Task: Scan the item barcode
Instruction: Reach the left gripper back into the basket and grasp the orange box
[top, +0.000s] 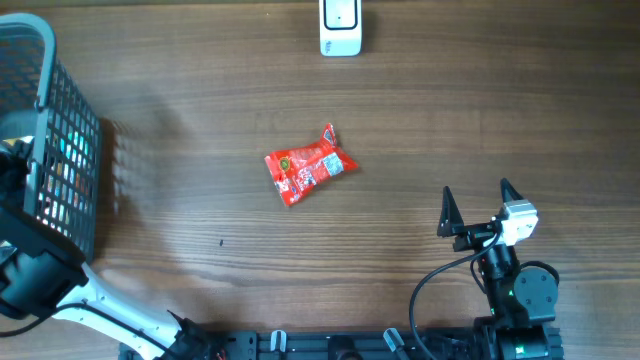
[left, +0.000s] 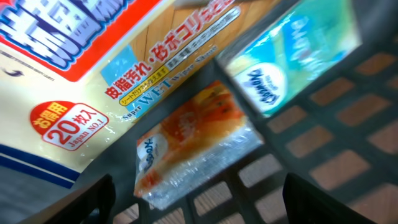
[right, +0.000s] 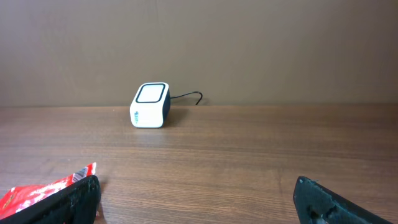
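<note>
Orange packet (left: 196, 146): judged the item to scan; lies in the basket (top: 70, 150), just ahead of the left end effector (left: 199, 186), between its two fingers (left: 93, 202).
Long axis: slanted across the closing line, not square to it.
Left end effector: released, fingers wide, grasping nothing.
Right end effector (top: 476, 195): released, empty, well apart from the basket; left arm is nearer.
Scanner (top: 340, 28): on the bench (top: 200, 80), far right of the left end effector.
</note>
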